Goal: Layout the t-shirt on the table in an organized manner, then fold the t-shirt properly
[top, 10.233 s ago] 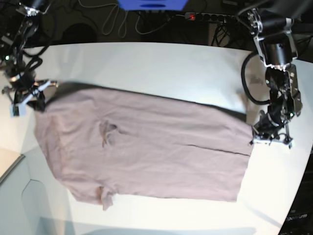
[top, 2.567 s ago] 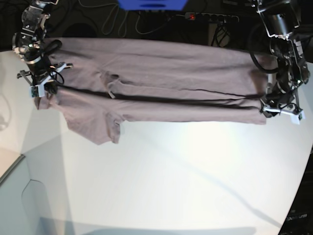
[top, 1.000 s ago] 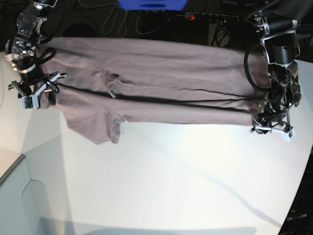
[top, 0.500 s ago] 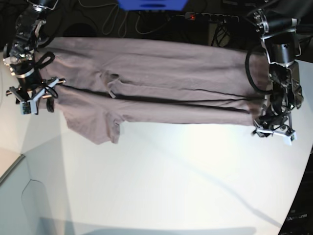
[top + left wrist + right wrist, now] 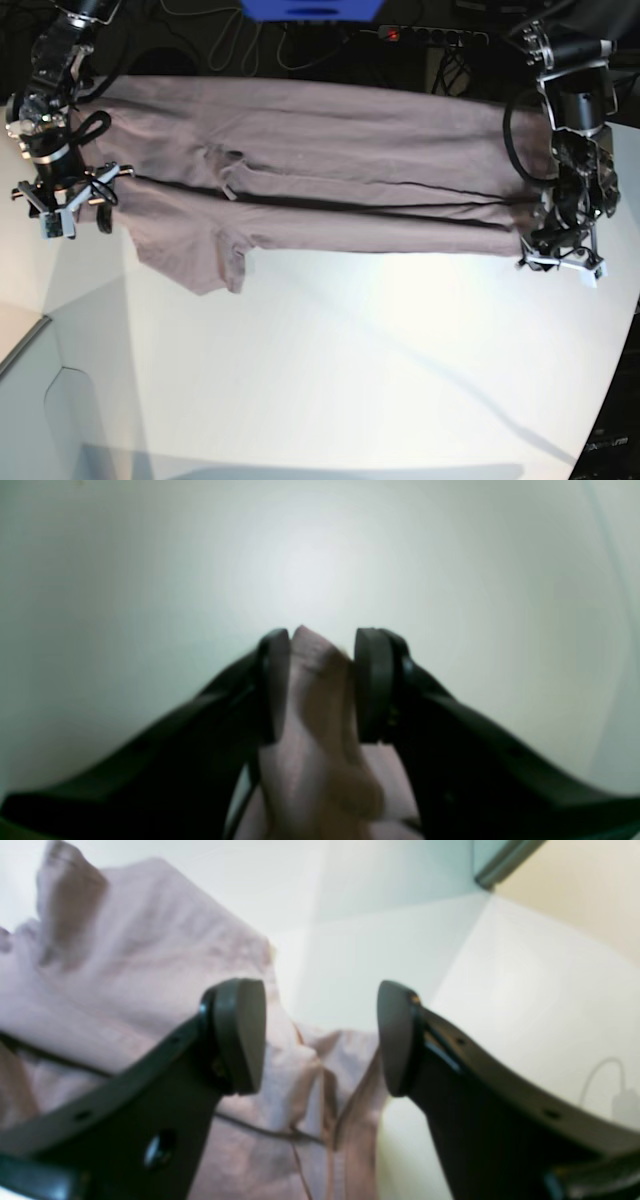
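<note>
Starting at the left of the base view, the right gripper hangs from its arm at the sleeve end of the t-shirt, pointing down at the table. Its fingers stand wide apart with nothing pinched; in the right wrist view the cloth lies in and below the gap between them without being clamped. The shirt lies as a long band across the far part of the table, long axis running left to right, folded lengthwise, with one sleeve sticking out toward the near side by this gripper. At the right end, the left gripper stands part open around the hem corner, cloth bunched between its fingers in the left wrist view, its arm bent steeply downward. The sleeve end lies nearest the right gripper, so the next grasp there would likely fall to it.
</note>
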You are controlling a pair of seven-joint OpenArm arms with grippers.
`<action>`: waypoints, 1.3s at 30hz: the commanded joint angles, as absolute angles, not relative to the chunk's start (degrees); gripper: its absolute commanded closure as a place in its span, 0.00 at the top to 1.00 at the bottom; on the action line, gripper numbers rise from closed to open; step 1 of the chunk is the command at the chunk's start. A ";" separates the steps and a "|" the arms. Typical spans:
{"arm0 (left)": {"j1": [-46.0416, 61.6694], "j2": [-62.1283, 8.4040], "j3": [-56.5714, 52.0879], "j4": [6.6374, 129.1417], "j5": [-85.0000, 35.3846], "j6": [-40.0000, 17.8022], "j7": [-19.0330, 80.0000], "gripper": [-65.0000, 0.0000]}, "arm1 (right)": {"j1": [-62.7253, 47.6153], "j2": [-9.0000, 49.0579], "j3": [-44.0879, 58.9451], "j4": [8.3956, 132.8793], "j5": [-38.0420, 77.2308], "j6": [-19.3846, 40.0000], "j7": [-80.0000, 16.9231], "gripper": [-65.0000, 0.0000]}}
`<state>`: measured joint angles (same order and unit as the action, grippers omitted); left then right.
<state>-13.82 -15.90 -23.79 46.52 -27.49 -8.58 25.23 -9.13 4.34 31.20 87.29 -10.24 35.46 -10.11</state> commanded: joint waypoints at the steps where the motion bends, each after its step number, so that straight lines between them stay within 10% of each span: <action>1: -14.99 -16.84 -23.87 47.08 -27.56 -8.48 24.66 0.33 | -8.57 5.14 31.34 88.31 -9.45 35.21 -8.66 0.55; 29: -14.99 -16.40 -21.14 46.64 -23.25 -4.62 24.57 0.32 | -0.48 5.93 31.16 82.86 -9.54 35.21 -8.75 0.58; 39: -14.99 -16.48 -21.05 46.64 -23.52 -4.62 25.01 0.00 | 4.79 8.04 22.73 74.68 -9.54 35.21 -15.78 0.59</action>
